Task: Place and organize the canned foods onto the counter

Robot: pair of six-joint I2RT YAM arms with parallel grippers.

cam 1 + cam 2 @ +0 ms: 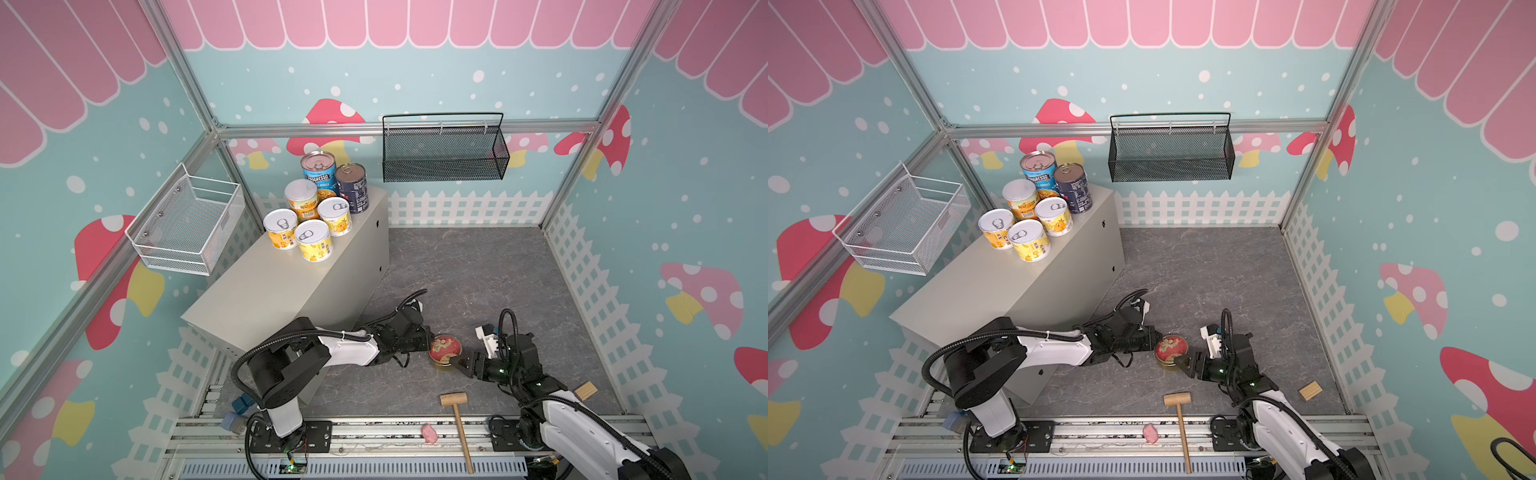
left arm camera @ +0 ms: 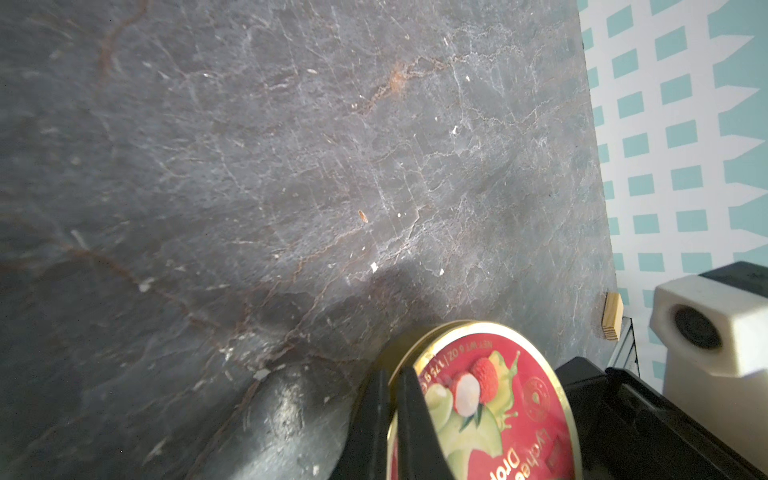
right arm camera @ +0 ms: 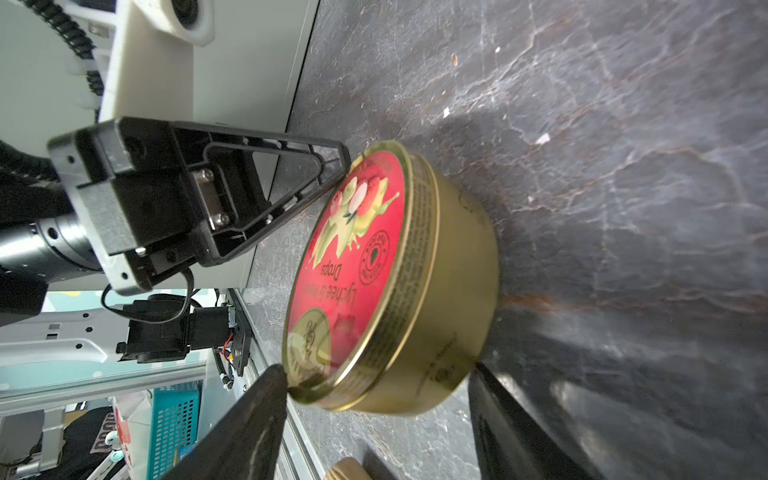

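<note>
- Table [image 1: 266,286]: long beige-grey cabinet. It stands left of the left claw [image 1: 428,338] and runs away beyond it. In the right wrist view its side wall shows just behind that claw [image 3: 340,166].
- Black mesh basket [image 1: 444,162]: on the back wall, far beyond both claws.
- White wire basket [image 1: 195,224]: on the side wall, far left of the left claw.
- Six cans: upright in a tight cluster on the table's far end, well apart from both claws. Progresso can [image 1: 319,170] and navy can [image 1: 352,187] at the back, four short yellow cans [image 1: 314,240] in front of them.
- Mallet [image 1: 462,436]: lying flat behind the right claw [image 1: 459,365], handle toward the robot's base.
- Tin [image 1: 445,348]: gold, red lid up, on the grey stone-look floor [image 1: 478,270]. It sits directly between the two claws, not on the table.
- Left claw: jaws closed together, tip against the tin's lid rim [image 2: 490,407]. Cannot tell whether the rim is nipped between them.
- Right claw [image 3: 380,370]: jaws apart at middling width, straddling the tin's opposite edge. One tip at the lid rim, one by the base. Cannot tell whether it is gripping.
- Wood block [image 1: 586,390]: right of and behind the right claw.
- Pink toy [image 1: 430,433]: behind the right claw, beside the mallet handle.
</note>
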